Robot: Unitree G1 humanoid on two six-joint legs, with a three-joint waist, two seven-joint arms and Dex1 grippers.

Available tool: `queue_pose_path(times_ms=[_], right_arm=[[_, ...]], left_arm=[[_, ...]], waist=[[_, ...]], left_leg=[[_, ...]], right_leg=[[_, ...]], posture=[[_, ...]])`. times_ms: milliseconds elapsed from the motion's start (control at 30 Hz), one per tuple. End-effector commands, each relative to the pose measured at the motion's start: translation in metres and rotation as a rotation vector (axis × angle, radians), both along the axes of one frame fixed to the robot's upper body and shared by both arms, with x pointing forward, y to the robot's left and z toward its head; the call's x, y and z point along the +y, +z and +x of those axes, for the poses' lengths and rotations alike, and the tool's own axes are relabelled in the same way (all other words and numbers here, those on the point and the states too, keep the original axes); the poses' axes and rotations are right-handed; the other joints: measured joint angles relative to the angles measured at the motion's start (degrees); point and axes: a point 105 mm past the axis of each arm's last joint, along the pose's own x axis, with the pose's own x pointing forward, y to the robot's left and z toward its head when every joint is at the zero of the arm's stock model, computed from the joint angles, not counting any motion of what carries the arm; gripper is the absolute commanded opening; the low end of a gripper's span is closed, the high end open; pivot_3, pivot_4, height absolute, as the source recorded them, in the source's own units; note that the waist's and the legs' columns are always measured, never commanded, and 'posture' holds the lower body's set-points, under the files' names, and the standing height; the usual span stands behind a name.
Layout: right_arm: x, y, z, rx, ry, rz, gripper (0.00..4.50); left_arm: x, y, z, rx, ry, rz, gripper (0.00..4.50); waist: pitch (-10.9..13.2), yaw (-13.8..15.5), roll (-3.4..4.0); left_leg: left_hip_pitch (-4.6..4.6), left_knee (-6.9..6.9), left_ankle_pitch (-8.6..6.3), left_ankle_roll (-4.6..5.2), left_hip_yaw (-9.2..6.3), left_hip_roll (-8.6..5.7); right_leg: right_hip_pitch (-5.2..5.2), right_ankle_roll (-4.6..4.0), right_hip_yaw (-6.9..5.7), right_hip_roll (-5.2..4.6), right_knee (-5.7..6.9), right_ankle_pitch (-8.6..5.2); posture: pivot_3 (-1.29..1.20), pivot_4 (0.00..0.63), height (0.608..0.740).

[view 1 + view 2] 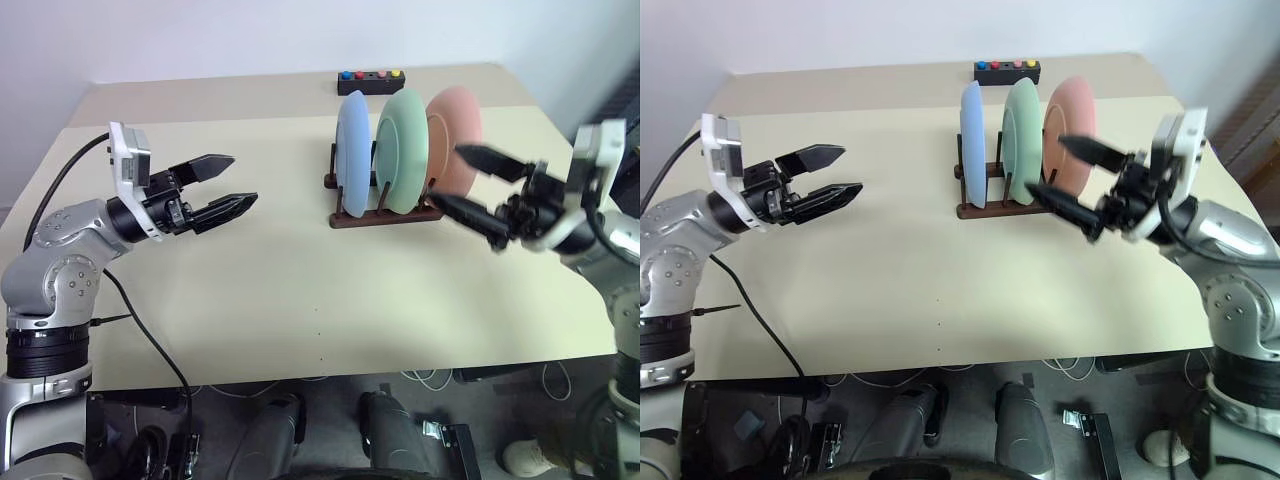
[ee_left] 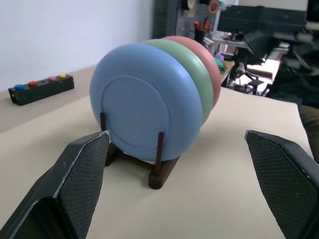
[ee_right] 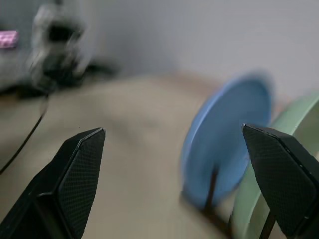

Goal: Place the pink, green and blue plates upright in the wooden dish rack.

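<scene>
Both grippers stand wide apart and hold nothing; left gripper hovers over the bench, well apart from the wooden dish rack; right gripper hangs just beside the pink plate; green plate and blue plate stand upright in the rack alongside.

Open ground: the worktop lies bare across its near half and whole left side.
Main obstacle: the wooden rack stands right of centre, filled by the blue plate, green plate and pink plate, close-packed on edge.
Far edge: a black button box sits behind the rack, apart from it.
Right flank: the right gripper, jaws wide, hangs just before the pink plate.
Left flank: the left gripper, jaws wide, hovers well apart from the rack.
</scene>
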Motion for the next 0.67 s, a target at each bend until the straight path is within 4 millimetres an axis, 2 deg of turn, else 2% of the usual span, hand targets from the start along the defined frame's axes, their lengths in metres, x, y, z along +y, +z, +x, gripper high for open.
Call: queue_pose_path(times_ms=[33,200,433,533,667], right_arm=[[0.000,-0.002,-0.013,-0.047,0.063,-0.068,4.47],[-0.003,-0.001,-0.017,-0.061,0.086,-0.062,4.47],[-0.018,0.004,-0.028,-0.082,0.079,-0.041,4.47],[-0.019,-0.004,-0.029,-0.057,0.077,-0.061,4.47],[-0.020,-0.004,-0.029,-0.057,0.068,-0.056,4.47]], left_arm=[[0.004,-0.006,-0.004,-0.033,-0.009,0.076,4.50],[0.013,-0.018,-0.011,-0.021,-0.026,0.152,4.50],[0.023,-0.029,-0.028,0.012,-0.086,0.224,4.50],[0.025,-0.036,-0.035,0.043,-0.085,0.237,4.50],[0.026,-0.041,-0.041,0.063,-0.082,0.242,4.50]], waist=[[0.00,-0.26,0.00],[0.01,0.05,0.01],[0.01,0.34,0.00],[0.00,0.21,0.00],[0.01,0.07,0.01]], left_leg=[[0.00,0.00,0.00,0.00,0.02,0.01],[0.03,0.01,0.00,0.00,0.11,0.09],[0.01,0.04,-0.05,0.06,0.11,0.06],[0.01,0.05,-0.06,0.06,0.10,0.08],[0.01,0.04,-0.06,0.07,0.11,0.10]], right_leg=[[0.00,0.00,0.01,0.00,0.00,0.00],[-0.01,-0.01,0.08,-0.01,-0.01,0.01],[0.05,-0.02,0.07,-0.04,-0.11,0.01],[0.05,-0.02,0.07,-0.05,-0.11,0.01],[0.03,-0.02,0.09,-0.06,-0.10,0.01]], posture=[[0.00,0.150,0.740],[0.00,0.150,0.740],[0.00,0.150,0.740],[0.00,0.150,0.740],[0.00,0.150,0.740]])
